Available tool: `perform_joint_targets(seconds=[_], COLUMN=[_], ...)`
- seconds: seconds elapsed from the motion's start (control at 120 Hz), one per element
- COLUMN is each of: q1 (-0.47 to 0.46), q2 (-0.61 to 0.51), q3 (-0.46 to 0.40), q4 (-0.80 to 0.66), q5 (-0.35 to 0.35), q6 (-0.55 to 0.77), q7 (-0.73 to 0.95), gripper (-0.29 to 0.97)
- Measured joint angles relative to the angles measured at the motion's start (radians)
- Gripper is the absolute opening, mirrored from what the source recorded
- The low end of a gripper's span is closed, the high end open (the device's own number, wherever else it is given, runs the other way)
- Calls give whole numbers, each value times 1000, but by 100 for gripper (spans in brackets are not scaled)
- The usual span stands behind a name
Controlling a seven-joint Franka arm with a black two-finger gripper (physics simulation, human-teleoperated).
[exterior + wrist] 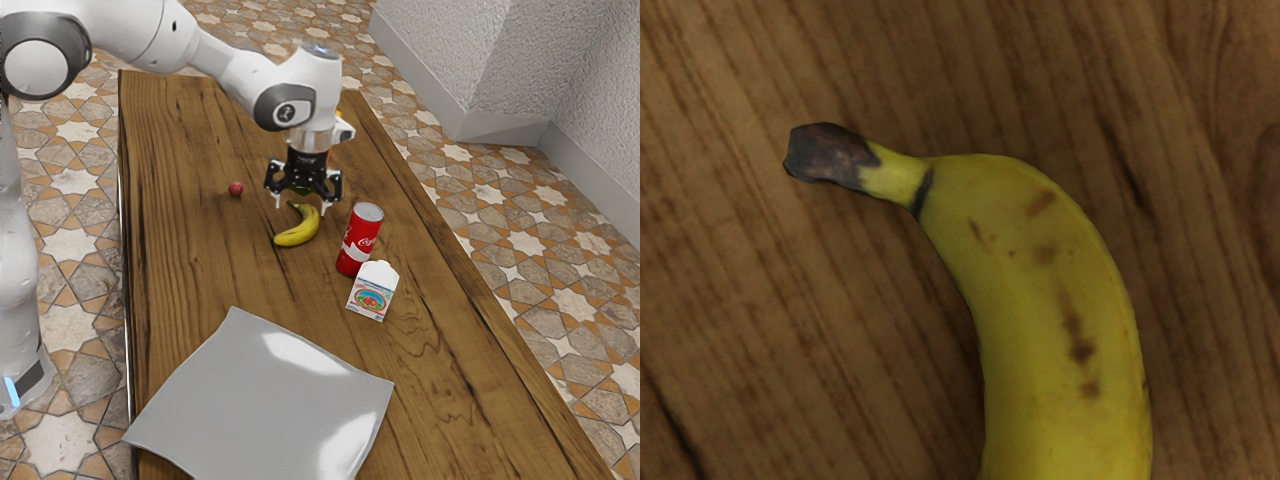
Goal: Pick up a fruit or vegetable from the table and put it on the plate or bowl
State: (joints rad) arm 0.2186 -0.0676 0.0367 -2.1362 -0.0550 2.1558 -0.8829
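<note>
Gripper [303, 198] just above banana [298, 230]

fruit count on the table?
2. A banana lies under the pincer, beside the red can; a small red fruit sits farther toward the exterior view's left. Another may be hidden behind the arm.

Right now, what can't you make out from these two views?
- banana: far end cut off by the wrist view's lower edge.
- small red fruit: too small in the exterior view to tell its kind.
- carton: label print too small to read in the exterior view.
- gripper: its height above the banana can't be judged from the exterior view's angle.
</note>
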Motion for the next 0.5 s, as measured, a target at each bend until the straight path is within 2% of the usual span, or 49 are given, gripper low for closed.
perform_joint_targets(seconds=[0.5], q1=[-3], q2=[29], q3=[-6], q4=[0], q5=[-11], q6=[23], q7=[29], gripper=[68])
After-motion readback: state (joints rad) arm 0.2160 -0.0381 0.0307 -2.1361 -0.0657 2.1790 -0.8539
